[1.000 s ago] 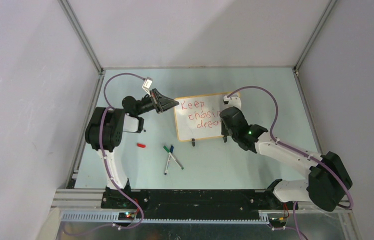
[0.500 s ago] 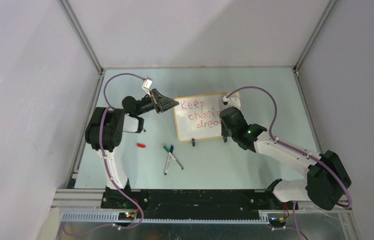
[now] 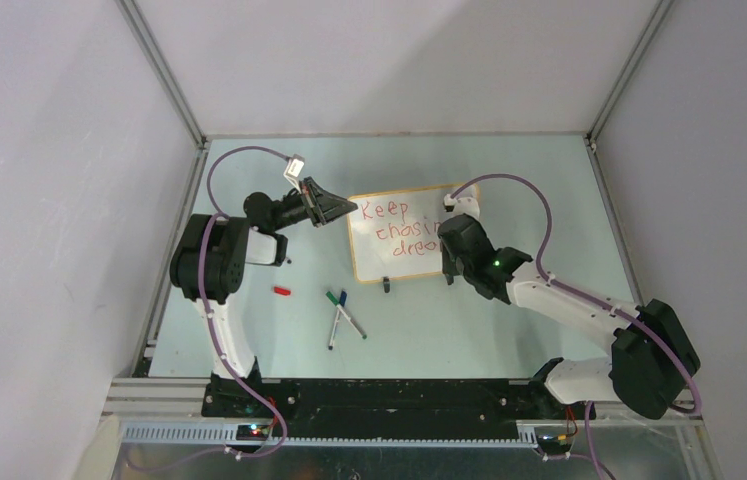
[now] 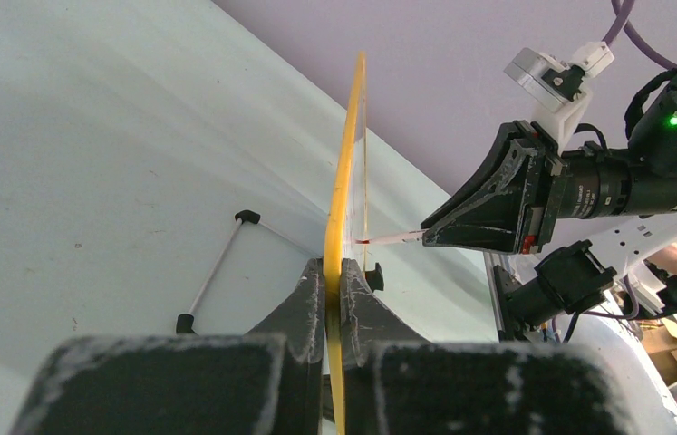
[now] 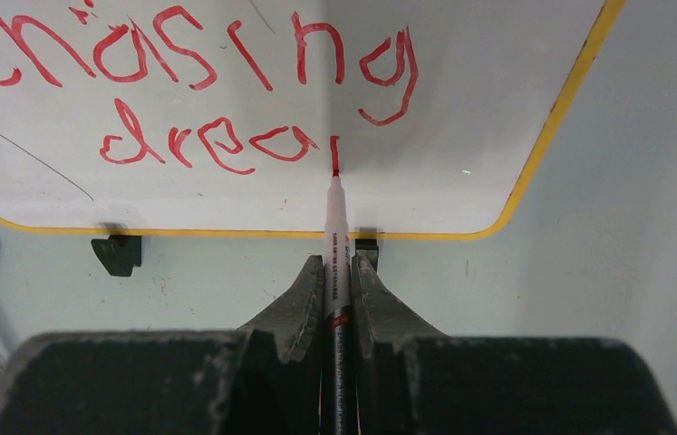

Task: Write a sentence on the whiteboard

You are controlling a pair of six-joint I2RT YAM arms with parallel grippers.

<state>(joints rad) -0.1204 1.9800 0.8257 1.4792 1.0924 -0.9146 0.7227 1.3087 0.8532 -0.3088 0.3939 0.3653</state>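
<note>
The whiteboard [image 3: 374,264] stands tilted on the table, white with a thin yellow-orange frame. My left gripper [image 3: 349,208] is shut on its left edge; the left wrist view shows the frame [image 4: 345,172] edge-on between the jaws of the left gripper [image 4: 334,267]. My right gripper [image 5: 339,263] is shut on a red marker [image 5: 334,222]. The marker's tip touches the whiteboard [image 5: 470,100] at a short fresh stroke right after "drea". The sentence [image 5: 198,63] reads "chasing" and "drea" here, with "Keep" [image 3: 386,211] above. From the top, the right gripper [image 3: 449,240] covers the board's right part.
A red cap [image 3: 282,291] lies on the table left of the board. Green and blue capped markers [image 3: 341,314] lie crossed in front of it. Two black clip feet [image 5: 118,255] hold the board's lower edge. Enclosure walls close in the table on three sides.
The right wrist has edged slightly left over the board. The left arm and the board have not moved.
</note>
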